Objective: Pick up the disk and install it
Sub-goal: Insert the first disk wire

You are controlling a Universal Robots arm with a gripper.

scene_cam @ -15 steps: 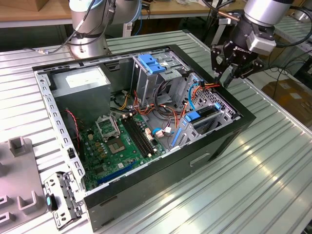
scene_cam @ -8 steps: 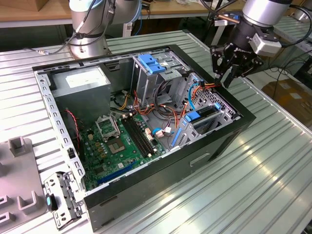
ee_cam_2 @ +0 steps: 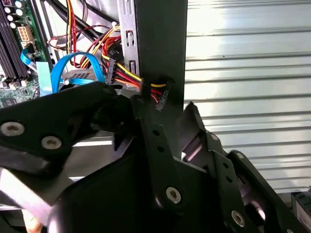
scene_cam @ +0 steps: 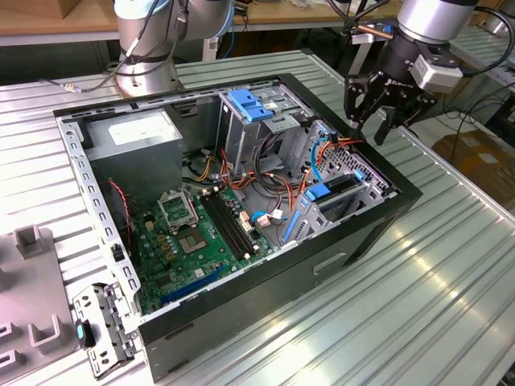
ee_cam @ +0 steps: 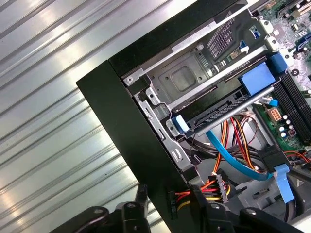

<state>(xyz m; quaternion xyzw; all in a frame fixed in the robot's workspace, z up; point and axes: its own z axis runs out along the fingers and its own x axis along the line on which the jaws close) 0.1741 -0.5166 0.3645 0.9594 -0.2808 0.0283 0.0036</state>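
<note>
Gripper [scene_cam: 368,127] fingers [scene_cam: 355,103] partly open, straddling the computer case [scene_cam: 241,334] wall. Disk [scene_cam: 338,186] sits slotted in the drive cage [scene_cam: 372,175] inside the case, by that wall.

Gripper [ee_cam_2: 164,110], fingers partly open astride black case wall [ee_cam_2: 160,43], red-yellow power cables [ee_cam_2: 127,74], blue cable loop [ee_cam_2: 55,73], motherboard corner [ee_cam_2: 12,29], ribbed metal table [ee_cam_2: 248,73].
</note>
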